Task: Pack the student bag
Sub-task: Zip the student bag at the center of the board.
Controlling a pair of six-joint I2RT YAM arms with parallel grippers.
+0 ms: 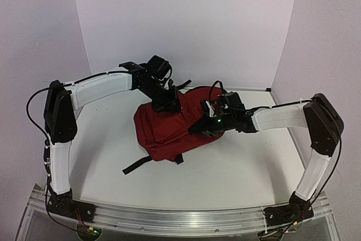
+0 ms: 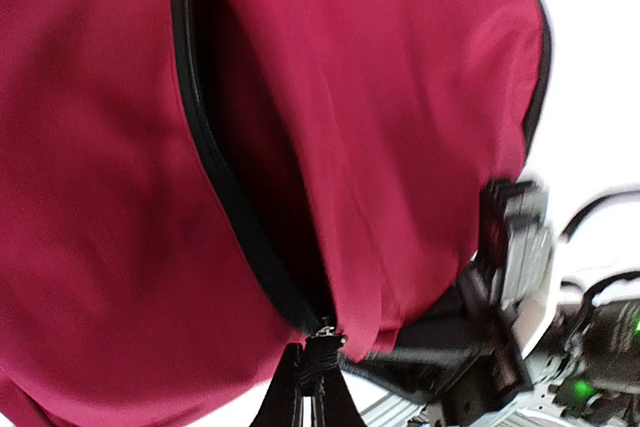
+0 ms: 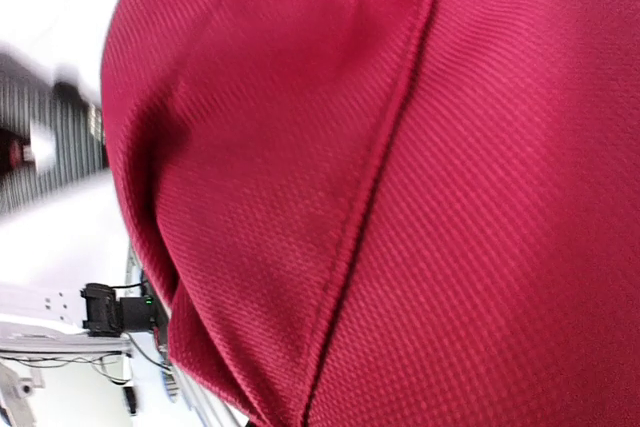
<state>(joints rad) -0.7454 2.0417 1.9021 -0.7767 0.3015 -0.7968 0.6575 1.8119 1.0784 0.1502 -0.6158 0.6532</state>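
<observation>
Top external shows one student bag (image 1: pixel 161 134) on one table (image 1: pixel 225 179)

Dark red student bag (image 1: pixel 161 131), soft fabric, lying flat mid-table. Black zipper (image 2: pixel 208 147) gapes partly open. Black strap (image 1: pixel 135 166) trails toward 7 o'clock.

A white tabletop (image 1: pixel 237 179) fills the middle and lower part of the top view, matte and evenly lit. Pale panels close it in on three sides: a back panel (image 1: pixel 186 21) across the upper centre, a left panel (image 1: pixel 34 26) at the left edge and a right panel (image 1: pixel 333 32) at the right edge. A ribbed aluminium rail (image 1: pixel 180 217) runs along the bottom of the frame, with a clear sheet (image 1: pixel 28 224) beneath it at the lower left corner. In the right wrist view, a grey striped strip (image 3: pixel 60 137) at the left edge is blurred; it is the left gripper's ribbed finger.
</observation>
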